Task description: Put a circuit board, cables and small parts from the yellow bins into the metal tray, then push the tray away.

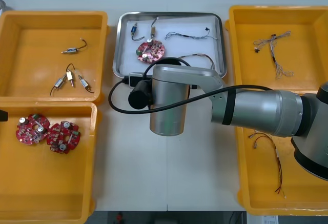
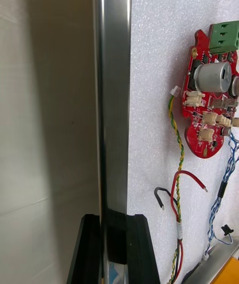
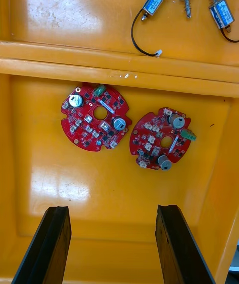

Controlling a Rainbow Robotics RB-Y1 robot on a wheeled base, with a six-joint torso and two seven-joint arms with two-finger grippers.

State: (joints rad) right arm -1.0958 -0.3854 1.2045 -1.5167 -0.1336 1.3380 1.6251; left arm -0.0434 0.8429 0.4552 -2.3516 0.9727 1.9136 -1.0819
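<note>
**A:** Right gripper [image 2: 114,220] first: fingers [image 2: 141,249]?

**B:** Set apart by just the width of the tray [image 2: 113,90] rim, 1 on each side, apparently pinching it. Nothing else held.

**A:** And past the rim?

**B:** 1 board [image 2: 206,100] lying flat on the white lining. Round, red, with a green terminal block and a silver can on top. Just beside it, a red-and-yellow cable [image 2: 175,164] and a blue-and-white cable [image 2: 224,179].

**A:** From above?

**B:** Same load, plus 2 parts [image 1: 135,30] at the tray's far end. Tray placed between the bins [image 1: 54,14], on the far half of the table [image 1: 154,172].

**A:** Left gripper [image 3: 112,244]?

**B:** Wide open, empty, hovering over the near left bin [image 3: 114,199]. 2 spare boards [image 3: 95,117] lying ahead of the fingers, side by side.

**A:** Progress, then?

**B:** Loading apparently done: board, cables and parts all in. Left to do, probably, only the push away. Hard to say whether begun.
</note>
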